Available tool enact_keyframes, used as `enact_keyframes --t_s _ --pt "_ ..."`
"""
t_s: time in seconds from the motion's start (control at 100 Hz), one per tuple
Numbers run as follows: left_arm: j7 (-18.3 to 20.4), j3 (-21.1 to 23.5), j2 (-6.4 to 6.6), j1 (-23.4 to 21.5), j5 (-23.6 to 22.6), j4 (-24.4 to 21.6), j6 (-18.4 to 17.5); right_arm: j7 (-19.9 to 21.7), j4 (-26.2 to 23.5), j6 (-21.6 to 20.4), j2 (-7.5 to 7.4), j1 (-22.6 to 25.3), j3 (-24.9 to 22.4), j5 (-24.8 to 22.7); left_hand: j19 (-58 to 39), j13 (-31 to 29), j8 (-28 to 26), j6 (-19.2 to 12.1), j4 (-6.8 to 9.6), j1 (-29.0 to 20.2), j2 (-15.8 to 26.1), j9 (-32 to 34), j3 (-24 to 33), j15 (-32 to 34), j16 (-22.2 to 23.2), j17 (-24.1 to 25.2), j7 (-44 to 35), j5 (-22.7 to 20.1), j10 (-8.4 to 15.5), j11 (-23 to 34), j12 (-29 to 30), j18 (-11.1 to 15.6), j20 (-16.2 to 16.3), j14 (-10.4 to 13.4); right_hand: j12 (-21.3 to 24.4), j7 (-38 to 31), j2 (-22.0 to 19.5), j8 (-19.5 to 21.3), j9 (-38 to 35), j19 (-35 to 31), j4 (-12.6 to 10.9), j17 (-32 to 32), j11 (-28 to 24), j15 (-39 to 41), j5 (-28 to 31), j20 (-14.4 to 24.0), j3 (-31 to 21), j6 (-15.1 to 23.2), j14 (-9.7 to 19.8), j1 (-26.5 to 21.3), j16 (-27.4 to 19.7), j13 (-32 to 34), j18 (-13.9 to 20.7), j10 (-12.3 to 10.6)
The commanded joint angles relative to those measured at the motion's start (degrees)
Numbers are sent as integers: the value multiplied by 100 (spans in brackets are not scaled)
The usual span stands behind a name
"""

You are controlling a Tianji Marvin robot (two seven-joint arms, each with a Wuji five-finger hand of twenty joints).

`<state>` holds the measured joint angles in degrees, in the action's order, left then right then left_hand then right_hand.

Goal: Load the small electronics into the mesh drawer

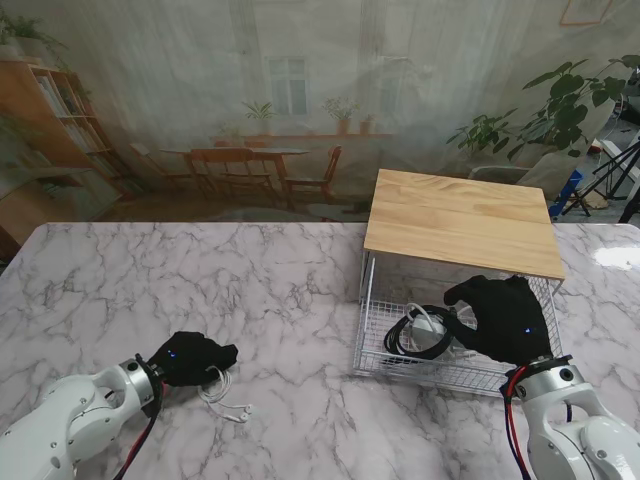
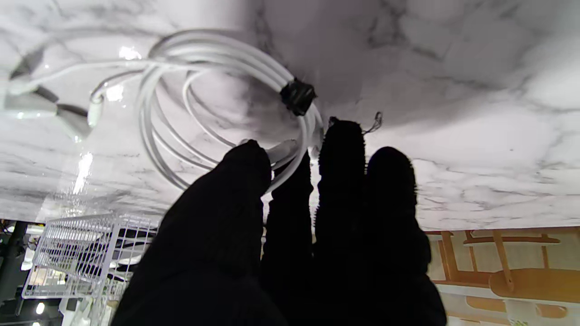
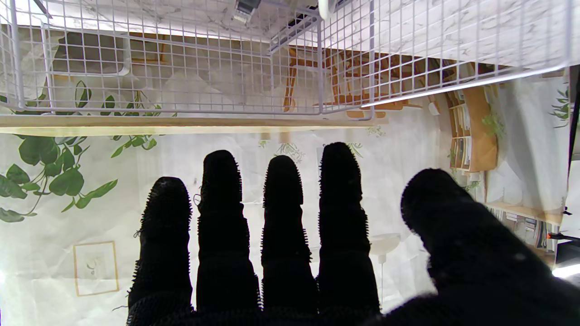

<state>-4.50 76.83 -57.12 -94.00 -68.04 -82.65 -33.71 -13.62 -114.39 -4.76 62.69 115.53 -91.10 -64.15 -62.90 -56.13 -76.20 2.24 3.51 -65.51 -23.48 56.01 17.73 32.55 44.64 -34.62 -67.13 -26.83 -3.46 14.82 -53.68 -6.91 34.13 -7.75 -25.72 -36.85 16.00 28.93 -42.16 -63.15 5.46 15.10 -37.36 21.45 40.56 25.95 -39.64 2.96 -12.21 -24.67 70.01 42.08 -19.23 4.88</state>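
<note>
While fingertips touch — white cable

left hand fingertips on white cable coil | grip possibly closed

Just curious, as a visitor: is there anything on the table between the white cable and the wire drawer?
No. In the stand view, only bare marble lies between the white cable and the drawer.

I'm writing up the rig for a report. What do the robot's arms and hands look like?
Both arms are glossy white rounded shells with silver wrist collars and red and black cables alongside. The left hand and right hand wear fuzzy black gloves covering all five fingers, each with a small blue light on the back.
</note>
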Motion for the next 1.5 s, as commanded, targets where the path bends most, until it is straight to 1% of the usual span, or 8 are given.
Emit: enact_keyframes --t_s 0.0,0.38,0.74,0.97,1.06,1.1,1.26,1.49 --pt "113 78 -20 -36 104 -144 -67 16 -22 1 8 17 2 1 -233 -142 -176 -170 190 -237 -59 209 379 175 -28 -136 -394 -281 50 22 56 465 52 -179 35 51 -141 82 106 76 -158 -98 93 -419 -125 -79 72 -122 -104 69 -61 -98 -164 50" --pt "121 412 -100 162 254 -609 -199 12 -32 -39 13 -7 15 61 -513 -148 -384 -141 213 -194 -35 95 519 584 214 -114 -311 -212 29 117 -168 522 295 -202 31 56 -123 75 111 60 -163 -81 86 -414 -136 -70 105 -126 -100 99 -58 -88 -162 54" --pt "401 42 -181 896 811 -728 -99 11 -33 -94 23 -24 19 156 -525 -121 -636 -151 164 -219 15 24 506 637 323 -84 -193 -156 8 112 -218 539 451 -156 22 50 -134 74 100 42 -161 -53 62 -404 -142 -66 115 -155 -102 106 -53 -64 -151 62" --pt "775 -263 -216 1429 1216 -952 -27 195 -86 -182 55 -21 65 626 -486 -142 -666 -151 179 -208 13 24 502 591 307 -102 -170 -162 16 104 -206 536 463 -128 -4 96 -42 54 70 -33 -161 30 5 -319 -215 -41 239 -233 -119 253 -12 117 -117 142" --pt "917 -415 -243 1656 1470 -1028 107 327 -128 -178 65 -39 101 847 -472 -141 -671 -151 180 -209 15 14 500 578 303 -108 -166 -164 22 102 -205 535 462 -132 -290 153 -29 42 76 -305 -178 143 -406 -168 -324 101 314 -280 -152 289 108 351 -33 178" --pt "956 -495 -256 1762 1563 -1052 169 390 -140 -185 67 -59 121 951 -468 -140 -673 -151 178 -204 19 11 495 573 302 -110 -165 -164 22 102 -206 535 463 -130 -475 157 -17 46 67 -456 -180 224 -586 119 -332 191 341 -301 -85 308 321 391 8 203" --pt "1125 -888 -304 2171 1934 -1111 434 561 -140 -191 70 -205 231 1241 -457 -148 -680 -151 180 -210 17 9 492 563 299 -112 -160 -165 22 106 -208 536 468 -132 -1192 257 86 5 0 -927 -180 440 -1227 2409 -441 467 380 -420 744 386 1914 -97 76 152" --pt "1215 -1564 -388 2765 2301 -1024 867 809 -75 -111 74 -553 494 1744 -440 -161 -687 -152 202 -216 4 17 506 557 301 -130 -154 -168 5 108 -203 524 473 -139 -1792 538 286 -179 -22 -1125 -147 468 -1782 3608 -763 576 333 -648 1296 561 1994 -192 68 -38"
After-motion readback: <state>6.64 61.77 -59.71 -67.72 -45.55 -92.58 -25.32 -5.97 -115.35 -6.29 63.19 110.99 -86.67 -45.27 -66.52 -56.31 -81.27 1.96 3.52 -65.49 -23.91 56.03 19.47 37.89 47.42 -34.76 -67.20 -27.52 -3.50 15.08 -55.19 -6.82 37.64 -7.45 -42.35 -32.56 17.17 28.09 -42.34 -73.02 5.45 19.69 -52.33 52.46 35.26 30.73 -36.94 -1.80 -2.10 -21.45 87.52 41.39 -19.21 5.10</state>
